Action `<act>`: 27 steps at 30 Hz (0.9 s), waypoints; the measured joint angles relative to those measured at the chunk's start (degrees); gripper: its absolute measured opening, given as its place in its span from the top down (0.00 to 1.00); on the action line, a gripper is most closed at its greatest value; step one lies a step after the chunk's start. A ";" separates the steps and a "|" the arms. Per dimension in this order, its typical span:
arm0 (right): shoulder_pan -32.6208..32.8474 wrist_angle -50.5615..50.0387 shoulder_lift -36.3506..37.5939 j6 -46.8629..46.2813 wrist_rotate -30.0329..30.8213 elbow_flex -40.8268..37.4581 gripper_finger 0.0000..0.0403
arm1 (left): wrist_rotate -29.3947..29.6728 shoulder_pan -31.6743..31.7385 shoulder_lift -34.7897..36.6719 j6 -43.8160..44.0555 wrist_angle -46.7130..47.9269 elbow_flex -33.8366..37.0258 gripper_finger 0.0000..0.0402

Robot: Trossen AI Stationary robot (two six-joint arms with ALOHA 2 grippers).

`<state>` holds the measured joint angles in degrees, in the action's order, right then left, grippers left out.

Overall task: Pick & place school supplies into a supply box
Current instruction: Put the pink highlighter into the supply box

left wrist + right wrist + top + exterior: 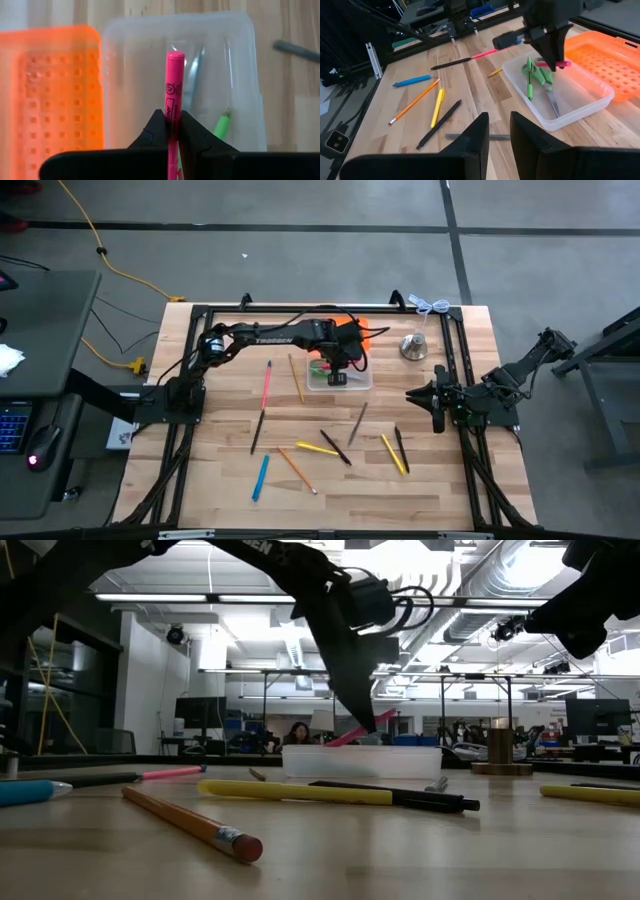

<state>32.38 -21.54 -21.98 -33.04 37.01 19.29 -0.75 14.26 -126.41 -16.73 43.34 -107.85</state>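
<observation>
Left gripper [174,125] is squeezed tight on a pink highlighter [173,95] and holds it over the clear supply box [580,102] in the middle of the tabletop [430,480]. Green scissors [540,80] and a green pen [529,80] lie inside the box, beside the orange lid [610,55]. Right gripper [499,131] waits at the right edge with a small gap between its fingers, holding nothing.

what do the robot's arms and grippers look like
Both arms are dark, near-black and jointed. The left arm bears white lettering along its link, and black cables loop at its wrist. Its gripper has two black wedge-shaped fingers tapering to narrow tips. The right gripper has two black wedge-shaped fingers with narrow tips. The right arm looks equally dark, with no lettering visible.
</observation>
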 joint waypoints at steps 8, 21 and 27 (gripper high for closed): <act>-0.02 0.00 0.00 0.02 0.67 0.00 0.86 | -0.09 0.00 -1.30 -1.05 -0.19 0.10 0.88; -0.11 0.07 0.00 -0.57 2.04 0.00 0.86 | -1.30 0.02 -3.41 -1.23 0.02 0.11 0.88; -0.11 0.07 0.00 -0.57 2.50 0.00 0.86 | -1.32 0.00 -3.41 -2.50 -0.34 0.11 0.88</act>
<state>32.27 -21.47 -21.98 -33.61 39.51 19.29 -2.07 14.26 -129.82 -19.23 43.00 -107.74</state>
